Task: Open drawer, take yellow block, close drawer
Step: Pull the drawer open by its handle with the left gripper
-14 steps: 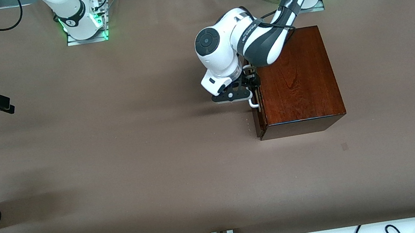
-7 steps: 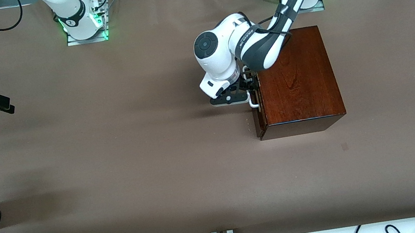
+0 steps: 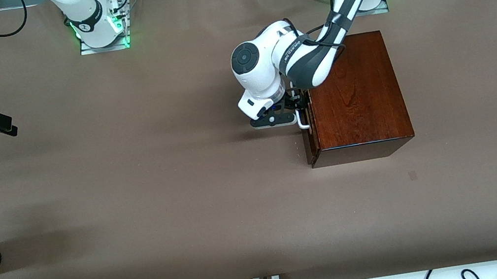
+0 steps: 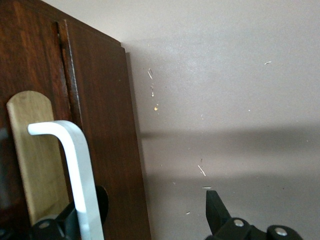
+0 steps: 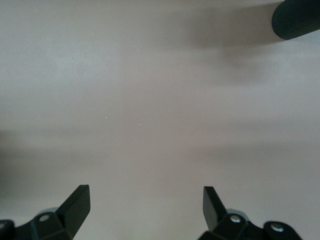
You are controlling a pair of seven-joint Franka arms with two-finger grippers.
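From the front, the left gripper [image 3: 302,107] sits at the drawer [image 3: 309,142] front — the right gripper [image 3: 2,124] waits, spread, at the table's [image 3: 138,202] end. Left wrist view: fingers [image 4: 216,210] spread, straddling the upright white handle [image 4: 75,165]. Right wrist view: bare table and the end of a black cylinder. The yellow block is unseen — presumably inside.

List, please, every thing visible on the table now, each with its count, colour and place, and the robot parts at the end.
wooden box: one, dark reddish-brown, on the table toward the left arm's end.
drawer: one, dark front, shut in the box.
handle: one, white bar, on the drawer front.
cylinder: one, black, at the table's edge on the right arm's side.
table: one, brown surface.
left gripper: one, black, open at the handle, fingers either side of the bar.
right gripper: one, black, open, waiting over bare table.
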